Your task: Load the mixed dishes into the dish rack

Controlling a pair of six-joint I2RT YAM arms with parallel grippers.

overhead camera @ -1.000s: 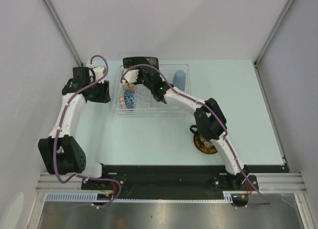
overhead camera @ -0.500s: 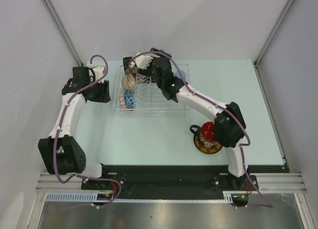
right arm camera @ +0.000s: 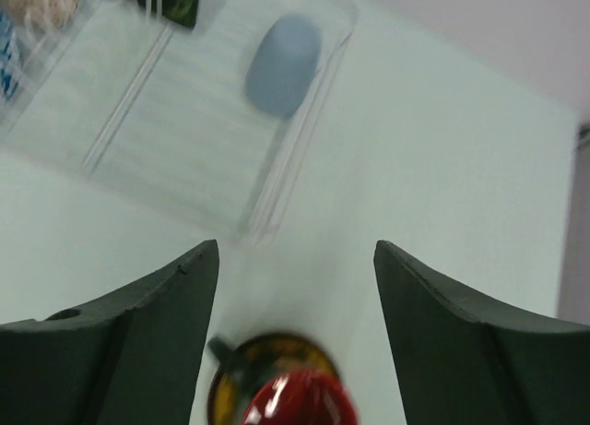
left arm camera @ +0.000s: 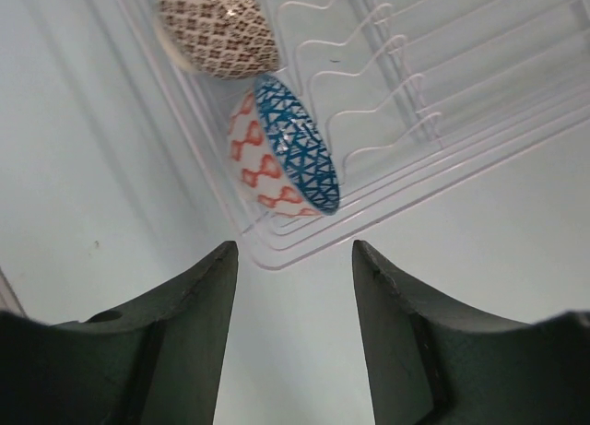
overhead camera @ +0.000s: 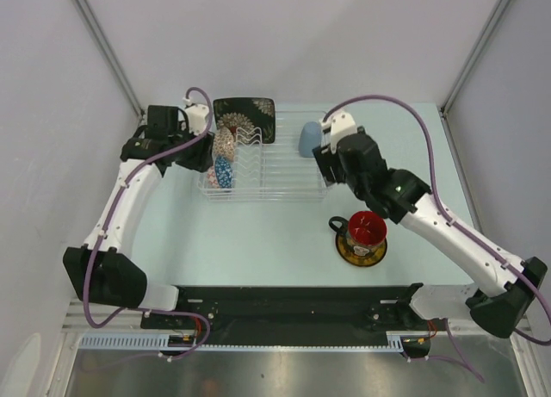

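Note:
The clear dish rack [overhead camera: 275,169] stands at the table's back. The beige lattice bowl [overhead camera: 225,141] and the small blue saucer [overhead camera: 223,171] stand on edge in its left end, also in the left wrist view: bowl [left arm camera: 217,27], saucer [left arm camera: 295,148], rack [left arm camera: 442,148]. The pale blue cup [overhead camera: 310,139] [right arm camera: 281,64] lies at the rack's right end. The black floral plate [overhead camera: 245,117] is at its far left corner. The mug with red inside [overhead camera: 366,227] [right arm camera: 300,402] sits on the yellow saucer [overhead camera: 360,249] [right arm camera: 230,388]. My left gripper [overhead camera: 205,160] [left arm camera: 295,259] is open, empty, by the rack's left edge. My right gripper [overhead camera: 329,166] [right arm camera: 295,250] is open, empty, between rack and mug.
Grey walls with metal posts close in the table on the left, back and right. A black strip runs along the near edge where the arm bases stand. The right wrist view is blurred by motion.
My right gripper let go of the black floral plate in the rack's left end and pulled back to the right, above the mug. My left gripper moved right, up to the rack's left edge.

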